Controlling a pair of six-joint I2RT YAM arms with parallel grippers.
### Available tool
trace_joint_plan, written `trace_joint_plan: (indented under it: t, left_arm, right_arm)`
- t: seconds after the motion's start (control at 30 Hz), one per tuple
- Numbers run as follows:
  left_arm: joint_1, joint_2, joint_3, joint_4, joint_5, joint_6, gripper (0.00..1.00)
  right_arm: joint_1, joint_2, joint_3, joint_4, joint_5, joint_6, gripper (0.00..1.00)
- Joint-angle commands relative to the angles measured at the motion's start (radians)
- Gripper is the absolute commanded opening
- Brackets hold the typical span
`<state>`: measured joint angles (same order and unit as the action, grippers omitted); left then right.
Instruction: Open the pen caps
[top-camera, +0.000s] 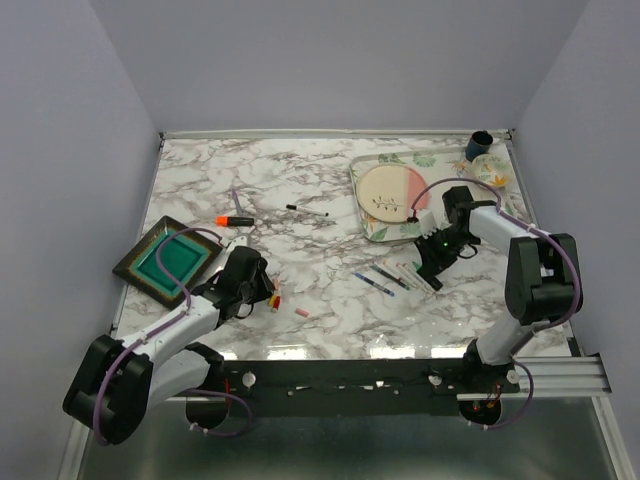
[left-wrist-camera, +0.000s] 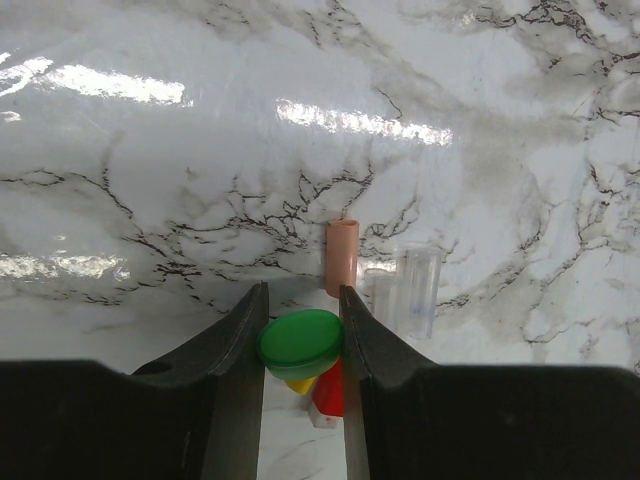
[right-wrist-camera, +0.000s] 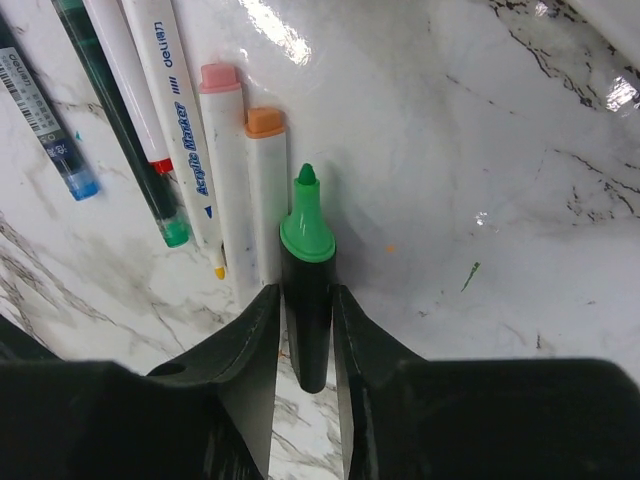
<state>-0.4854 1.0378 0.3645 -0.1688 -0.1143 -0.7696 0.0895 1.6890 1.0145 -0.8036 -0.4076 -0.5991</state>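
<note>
- Left gripper (left-wrist-camera: 302, 296): clamping the green cap (left-wrist-camera: 301, 342), hanging over the red cap (left-wrist-camera: 331, 392) and yellow cap (left-wrist-camera: 299, 384). The pink cap (left-wrist-camera: 342, 257) is lying just beyond.
- Right gripper (right-wrist-camera: 305, 292): gripping the uncapped highlighter (right-wrist-camera: 306, 265), tip pointing away from the fingers, beside the pen row (right-wrist-camera: 180, 130).
- Marker (top-camera: 240, 219): lying left-right, far of the left gripper and nearer that arm. Its orange cap (top-camera: 221, 219) is pointing left and is probably next.
- Table (top-camera: 300, 170): glossy marble, with grey walls enclosing it.
</note>
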Motion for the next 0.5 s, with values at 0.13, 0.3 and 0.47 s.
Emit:
trace_joint_plan:
  t: [0.13,0.3,0.47]
  left_arm:
    - [0.004,0.018,0.016,0.008,0.027,0.018,0.34]
    - [0.004,0.024,0.021,0.008,0.030,0.020,0.39]
    - [0.004,0.033,0.030,0.003,0.031,0.021,0.46]
  right_arm:
    - [-0.007,-0.009,0.021,-0.017,-0.020,-0.005,0.41]
    - [-0.007,-0.066,0.018,0.003,-0.010,0.001,0.47]
    - [-0.007,-0.112,0.013,0.014,-0.020,0.001,0.48]
